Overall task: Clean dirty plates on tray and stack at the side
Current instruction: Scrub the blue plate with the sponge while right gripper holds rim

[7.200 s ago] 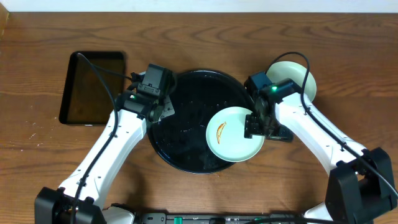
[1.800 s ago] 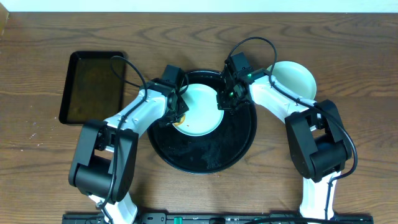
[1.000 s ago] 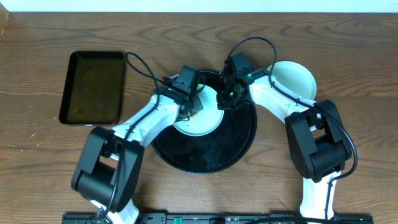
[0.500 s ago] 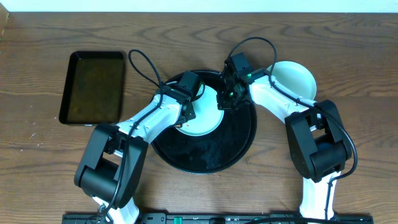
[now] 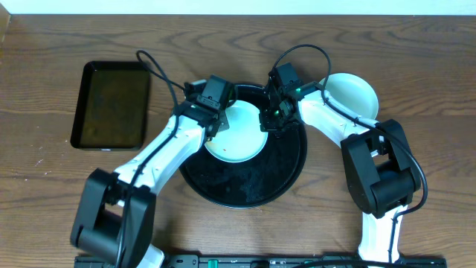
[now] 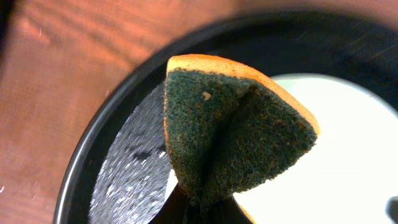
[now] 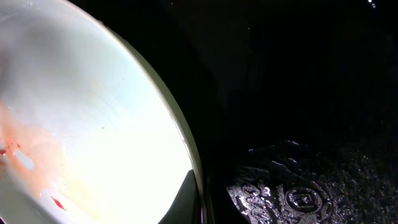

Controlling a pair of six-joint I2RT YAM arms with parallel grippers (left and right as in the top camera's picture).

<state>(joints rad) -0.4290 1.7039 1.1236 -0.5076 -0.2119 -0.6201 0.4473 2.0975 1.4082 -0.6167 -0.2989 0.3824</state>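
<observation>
A pale mint plate [image 5: 239,135] lies on the back half of the round black tray [image 5: 245,186]. My right gripper [image 5: 266,123] is shut on the plate's right rim; its dark finger [image 7: 186,200] overlaps the rim [image 7: 198,174]. A faint orange-red smear [image 7: 22,146] shows on the plate [image 7: 93,112]. My left gripper [image 5: 215,125] is shut on a folded sponge [image 6: 230,134], green scouring side up with an orange edge. The sponge hangs over the plate's left edge [image 6: 336,162] and the wet tray [image 6: 124,180]. Another pale plate [image 5: 351,94] sits on the table, right of the tray.
A rectangular black tray [image 5: 111,104] lies at the left on the wooden table [image 5: 44,193]. Cables arch over both wrists above the round tray's back rim. The tray's front half [image 7: 298,193] is wet and bare.
My left gripper has carried the sponge rightward to the plate's left edge. The right gripper and the plate have moved leftward and back.
</observation>
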